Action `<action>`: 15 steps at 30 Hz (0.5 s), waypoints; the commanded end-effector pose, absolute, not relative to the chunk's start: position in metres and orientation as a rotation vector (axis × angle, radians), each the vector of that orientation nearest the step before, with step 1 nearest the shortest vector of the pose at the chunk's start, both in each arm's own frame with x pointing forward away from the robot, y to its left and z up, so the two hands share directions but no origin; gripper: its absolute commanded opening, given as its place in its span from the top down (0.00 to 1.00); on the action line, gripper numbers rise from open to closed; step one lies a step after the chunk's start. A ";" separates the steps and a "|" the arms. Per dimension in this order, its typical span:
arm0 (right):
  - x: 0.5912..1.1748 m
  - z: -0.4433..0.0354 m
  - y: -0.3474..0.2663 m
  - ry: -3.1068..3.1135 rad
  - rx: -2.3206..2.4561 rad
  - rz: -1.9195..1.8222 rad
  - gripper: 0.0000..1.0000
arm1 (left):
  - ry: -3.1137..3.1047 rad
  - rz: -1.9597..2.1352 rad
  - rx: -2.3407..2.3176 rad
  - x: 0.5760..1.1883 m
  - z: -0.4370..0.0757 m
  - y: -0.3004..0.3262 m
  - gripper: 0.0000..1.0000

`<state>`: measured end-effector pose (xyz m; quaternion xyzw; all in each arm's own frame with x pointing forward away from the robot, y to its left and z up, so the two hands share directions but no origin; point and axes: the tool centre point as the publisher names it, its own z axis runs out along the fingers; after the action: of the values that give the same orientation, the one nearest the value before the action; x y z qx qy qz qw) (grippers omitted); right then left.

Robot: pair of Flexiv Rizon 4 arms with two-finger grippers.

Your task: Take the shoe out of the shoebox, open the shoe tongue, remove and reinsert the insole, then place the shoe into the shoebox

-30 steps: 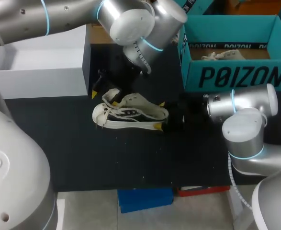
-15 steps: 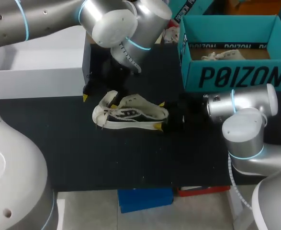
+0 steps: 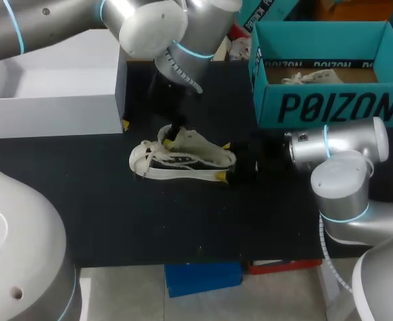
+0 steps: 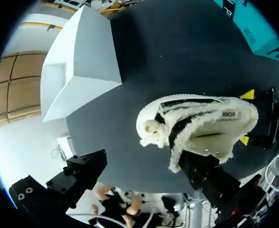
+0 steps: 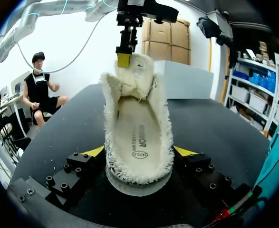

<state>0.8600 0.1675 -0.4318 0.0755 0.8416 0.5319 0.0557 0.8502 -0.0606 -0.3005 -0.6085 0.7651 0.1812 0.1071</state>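
Shoe (image 3: 183,159) sits heel-first in the R gripper (image 5: 139,152). Both its yellow tips press the heel from 2 sides, so it's clenched on the shoe, w/ the opening facing up and the toe pointing straight ahead of the fingers. Insole (image 5: 138,135) shows inside, running fwd from btwn the R fingers toward the tongue (image 5: 135,76), which stands up at the far end. L gripper (image 3: 147,134) hangs over the toe end w/ fingers spread wide, gripping nothing. One yellow fingertip (image 5: 123,60) touches the top of the tongue; the other is out to the side, off the shoe, near a corner of the white box (image 3: 55,100). In the L wrist view the shoe is ahead of the L fingers, nearer one finger than the other. Shoe rests on the black table mat (image 3: 183,221), outside the teal shoebox (image 3: 330,107). White box stands just beside the L gripper, on the side away from the R arm. Shoebox stands open off to one side of the R gripper, apart from the shoe, w/ a 2nd shoe (image 3: 310,77) lying inside.
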 end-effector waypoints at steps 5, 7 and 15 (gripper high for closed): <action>0.860 -0.434 0.168 2.552 0.232 1.613 1.00 | 3.244 -0.195 -0.581 0.840 -0.257 -0.099 1.00; 0.860 -0.434 0.168 2.552 0.232 1.613 1.00 | 3.348 -0.260 -0.406 0.843 -0.257 -0.111 1.00; 0.860 -0.434 0.168 2.552 0.232 1.613 1.00 | 3.482 -0.368 -0.102 0.849 -0.262 -0.126 1.00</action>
<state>0.8600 0.1675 -0.4319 0.0755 0.8416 0.5319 0.0557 0.8445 -0.1332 -0.2581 -0.4248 0.9025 0.0604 0.0385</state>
